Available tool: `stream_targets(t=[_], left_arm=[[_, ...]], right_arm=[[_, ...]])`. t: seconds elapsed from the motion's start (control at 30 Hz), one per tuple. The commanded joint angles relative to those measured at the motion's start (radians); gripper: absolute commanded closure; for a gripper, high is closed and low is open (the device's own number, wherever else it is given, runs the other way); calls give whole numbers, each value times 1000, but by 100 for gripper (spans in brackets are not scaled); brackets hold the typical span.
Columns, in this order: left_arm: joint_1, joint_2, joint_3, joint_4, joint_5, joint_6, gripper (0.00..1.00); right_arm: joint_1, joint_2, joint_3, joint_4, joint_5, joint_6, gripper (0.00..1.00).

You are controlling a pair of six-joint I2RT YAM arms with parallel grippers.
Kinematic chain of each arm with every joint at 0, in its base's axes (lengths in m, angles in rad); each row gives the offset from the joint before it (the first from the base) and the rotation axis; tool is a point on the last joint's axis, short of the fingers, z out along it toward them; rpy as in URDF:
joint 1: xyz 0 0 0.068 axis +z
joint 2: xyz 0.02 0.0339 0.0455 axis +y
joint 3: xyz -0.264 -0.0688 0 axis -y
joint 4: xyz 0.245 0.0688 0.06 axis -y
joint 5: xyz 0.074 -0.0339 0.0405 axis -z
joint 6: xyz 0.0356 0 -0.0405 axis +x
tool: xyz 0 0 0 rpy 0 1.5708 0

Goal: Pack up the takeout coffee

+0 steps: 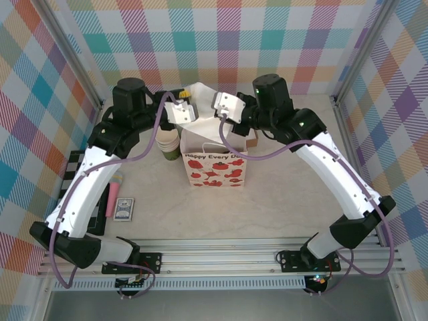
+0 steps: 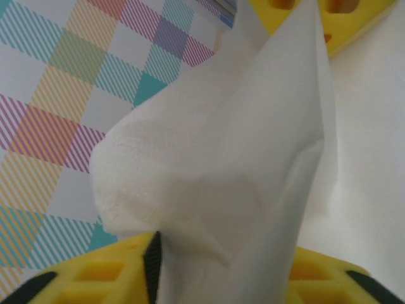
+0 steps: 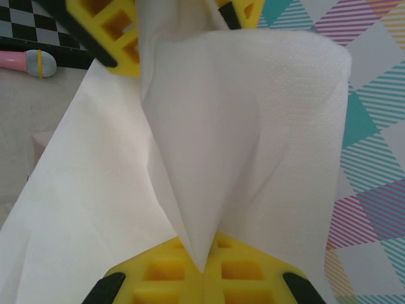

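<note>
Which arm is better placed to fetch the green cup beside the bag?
Left, probably: the green cup stands left of the paper bag, beside the left arm; the right hand is shut on a white tissue above the bag.

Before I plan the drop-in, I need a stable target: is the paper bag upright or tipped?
Upright. The paper bag stands on its base on the table, printed face vertical and mouth pointing up.

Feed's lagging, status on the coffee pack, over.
Left pincer closing and right pincer clamped on white tissue above bag. Dark-green cup, likely the coffee, on table left of bag. Cream cup stack crowds it.
</note>
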Motion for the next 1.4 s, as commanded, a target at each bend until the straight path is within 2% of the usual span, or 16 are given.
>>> stream_targets(t=[0.0, 0.07, 0.13, 0.2, 0.27, 0.4, 0.57, 0.63, 0.7, 0.87, 0.97, 1.03, 1.1, 1.2, 1.27, 1.37], left_arm=[[32, -34, -11, -6, 75, -32, 77], [32, -46, -13, -31, 111, -46, 87], [32, -52, -13, -41, 134, -55, 96], [28, -46, 6, -66, 145, -57, 100], [22, -29, 45, -118, 146, -47, 100], [16, -20, 65, -140, 178, -52, 100], [9, -6, 81, -147, 214, -73, 100], [9, -6, 85, -155, 234, -78, 100], [10, -8, 86, -158, 235, -79, 100], [28, -12, 80, -185, 242, -86, 100], [42, -25, 65, -180, 260, -120, 94], [53, -43, 35, -154, 268, -153, 87], [58, -73, -11, -98, 260, -203, 67], [74, -138, -111, 29, 231, -323, 43], [85, -192, -198, 132, 206, -431, 29], [86, -265, -338, 352, 106, -659, 0]], right_arm=[[-32, -51, -23, -4, -72, 1, 100], [-47, -47, -22, -31, -108, 18, 99], [-48, -30, 0, -69, -134, 37, 89], [-45, -5, 45, -98, -172, 84, 51], [-25, 10, 76, -99, -189, 87, 31], [8, 34, 89, -26, -185, 39, 17], [39, 155, 229, -133, -189, -34, 8], [50, 171, 231, -122, -153, -44, 12], [50, 173, 229, -107, -118, -37, 23], [47, 139, 192, -95, -66, -58, 75], [47, 142, 198, -136, -23, -87, 91], [46, 147, 193, -157, 13, -105, 97], [46, 151, 185, -161, 48, -128, 98], [43, 177, 213, -213, 58, -152, 100], [40, 234, 316, -354, 34, -137, 99], [40, 275, 362, -451, 54, -86, 98]])
